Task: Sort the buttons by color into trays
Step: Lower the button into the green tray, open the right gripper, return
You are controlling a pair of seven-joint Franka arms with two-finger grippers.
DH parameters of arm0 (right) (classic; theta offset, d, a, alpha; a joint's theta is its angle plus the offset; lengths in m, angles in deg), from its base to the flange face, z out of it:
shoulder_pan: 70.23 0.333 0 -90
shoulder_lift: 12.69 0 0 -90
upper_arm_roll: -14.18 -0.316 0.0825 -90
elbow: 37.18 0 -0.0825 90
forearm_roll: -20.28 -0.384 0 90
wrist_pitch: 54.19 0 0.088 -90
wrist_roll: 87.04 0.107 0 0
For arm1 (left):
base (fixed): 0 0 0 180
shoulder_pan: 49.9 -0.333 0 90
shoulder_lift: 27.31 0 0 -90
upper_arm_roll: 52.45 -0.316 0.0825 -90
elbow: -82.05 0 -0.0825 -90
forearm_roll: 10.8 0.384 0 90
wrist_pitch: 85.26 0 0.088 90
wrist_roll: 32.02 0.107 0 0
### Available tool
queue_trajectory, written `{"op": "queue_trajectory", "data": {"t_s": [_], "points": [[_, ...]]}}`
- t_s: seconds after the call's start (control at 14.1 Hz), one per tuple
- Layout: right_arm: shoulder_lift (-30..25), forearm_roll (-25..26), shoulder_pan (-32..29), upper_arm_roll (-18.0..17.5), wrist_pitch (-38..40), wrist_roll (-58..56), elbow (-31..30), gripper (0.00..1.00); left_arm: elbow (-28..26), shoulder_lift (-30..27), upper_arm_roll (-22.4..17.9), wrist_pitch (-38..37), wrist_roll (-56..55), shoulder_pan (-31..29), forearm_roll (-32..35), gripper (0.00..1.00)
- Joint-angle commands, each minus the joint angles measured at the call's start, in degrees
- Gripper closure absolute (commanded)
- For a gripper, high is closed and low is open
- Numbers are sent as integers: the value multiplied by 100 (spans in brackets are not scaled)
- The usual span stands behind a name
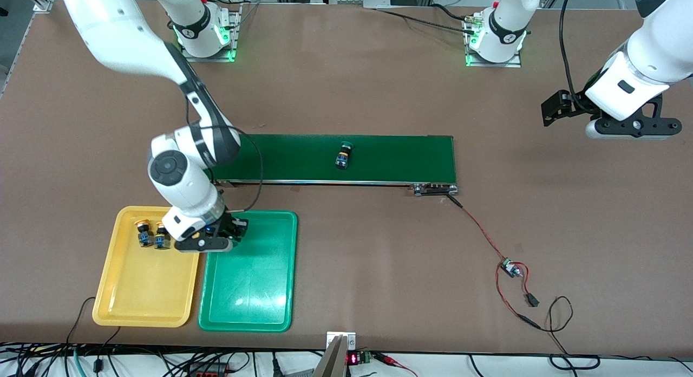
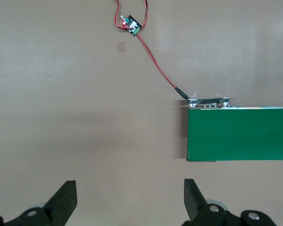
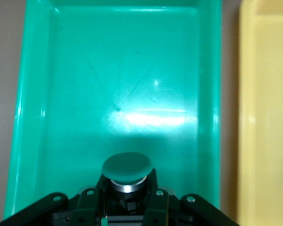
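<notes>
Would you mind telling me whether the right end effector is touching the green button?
Touching: the right wrist view shows the right end effector shut on the green button over the green tray.

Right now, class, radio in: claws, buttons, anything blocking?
Right claw shut on green button over green tray. Left claw open, waiting. Nothing blocking.

We are looking at a robotics lab bench. Two white robot arms are bolted by metal base plates (image 1: 494, 54) with glowing green lights onto a broad brown tabletop (image 1: 346, 84). A short dark-green conveyor belt (image 1: 379, 157) lies mid-table, wired by thin red leads (image 1: 479, 228) to a small bare circuit board (image 1: 509, 267). Bundles of black cables (image 1: 108, 361) and a small red digital readout (image 1: 352, 358) line the table edge nearest the front camera.
</notes>
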Motion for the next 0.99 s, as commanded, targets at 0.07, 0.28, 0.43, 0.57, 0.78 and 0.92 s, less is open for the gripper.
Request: {"op": "queue_trajectory", "data": {"t_s": [0.07,0.28,0.43,0.57,0.78,0.92], "points": [[444,59,288,289,-410,14,257,75,97,35,17,-6,-33,-14,61,0],[462,59,280,316,-419,41,257,20,97,35,17,-6,-33,-14,61,0],[453,42,288,325,-419,50,248,0,97,35,17,-6,-33,-14,61,0],[375,7,315,325,-419,32,248,0,97,35,17,-6,-33,-14,53,0],[-125,-20,315,316,27,49,20,0,97,35,17,-6,-33,-14,53,0],[-485,-20,332,264,755,356,-7,0,97,35,17,-6,-33,-14,53,0]]}}
